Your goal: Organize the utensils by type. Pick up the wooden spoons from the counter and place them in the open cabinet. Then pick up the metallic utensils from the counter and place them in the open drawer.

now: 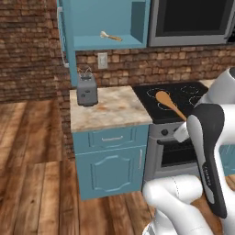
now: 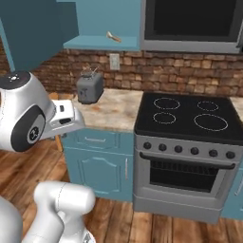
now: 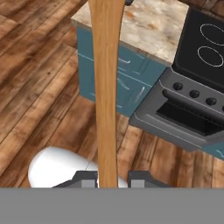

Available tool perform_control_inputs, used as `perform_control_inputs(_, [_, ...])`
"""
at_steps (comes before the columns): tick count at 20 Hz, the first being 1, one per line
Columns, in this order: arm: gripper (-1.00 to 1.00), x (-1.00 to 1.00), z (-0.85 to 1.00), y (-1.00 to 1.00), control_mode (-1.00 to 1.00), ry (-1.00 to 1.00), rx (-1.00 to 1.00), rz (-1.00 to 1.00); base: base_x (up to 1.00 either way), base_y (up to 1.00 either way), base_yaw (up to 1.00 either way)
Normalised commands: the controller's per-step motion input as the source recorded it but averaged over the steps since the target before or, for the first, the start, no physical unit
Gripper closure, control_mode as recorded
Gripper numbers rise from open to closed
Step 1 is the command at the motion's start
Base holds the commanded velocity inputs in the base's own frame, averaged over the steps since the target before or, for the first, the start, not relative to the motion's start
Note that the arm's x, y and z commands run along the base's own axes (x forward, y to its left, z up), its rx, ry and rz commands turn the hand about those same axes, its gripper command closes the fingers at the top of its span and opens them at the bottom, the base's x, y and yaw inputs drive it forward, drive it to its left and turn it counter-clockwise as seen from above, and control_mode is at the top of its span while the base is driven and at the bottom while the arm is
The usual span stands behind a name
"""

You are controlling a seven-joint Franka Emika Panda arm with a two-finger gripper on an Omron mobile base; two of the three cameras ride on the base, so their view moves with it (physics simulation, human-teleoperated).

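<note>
The pincer (image 3: 113, 179) is clamped on the handle of an orange-brown wooden spoon (image 1: 169, 103), which sticks up and away from it, its round bowl hanging in the air in front of the black stovetop (image 1: 176, 98). The paler wooden spoon (image 1: 110, 36) lies on the shelf of the open cabinet (image 1: 105, 42). A grey toaster (image 1: 86, 90) stands on the marbled worktop (image 1: 112, 109) beside the stovetop.

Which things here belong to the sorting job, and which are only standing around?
Belonging to the job:
- orange-brown wooden spoon, held in the claw
- pale wooden spoon, already in the open cabinet
- counter

Only standing around:
- toaster
- stove
- microwave
</note>
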Motion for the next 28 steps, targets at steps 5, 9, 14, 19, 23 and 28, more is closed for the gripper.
perform_control_inputs(5, [1.00,0.00,0.00,0.00,1.00,0.00,0.00,0.00,0.63,0.36,0.11])
perform_control_inputs(9, [1.00,0.00,0.00,0.00,1.00,0.00,0.00,0.00,0.70,0.00,0.03])
perform_control_inputs(14, [1.00,0.00,0.00,0.00,1.00,0.00,0.00,0.00,0.72,0.00,0.00])
perform_control_inputs(19, [1.00,0.00,0.00,0.00,1.00,0.00,0.00,0.00,0.67,0.00,0.00])
perform_control_inputs(23, [1.00,0.00,0.00,0.00,1.00,0.00,0.00,0.00,0.64,0.00,0.00])
perform_control_inputs(28, [1.00,0.00,0.00,0.00,1.00,0.00,0.00,0.00,0.59,0.00,0.00])
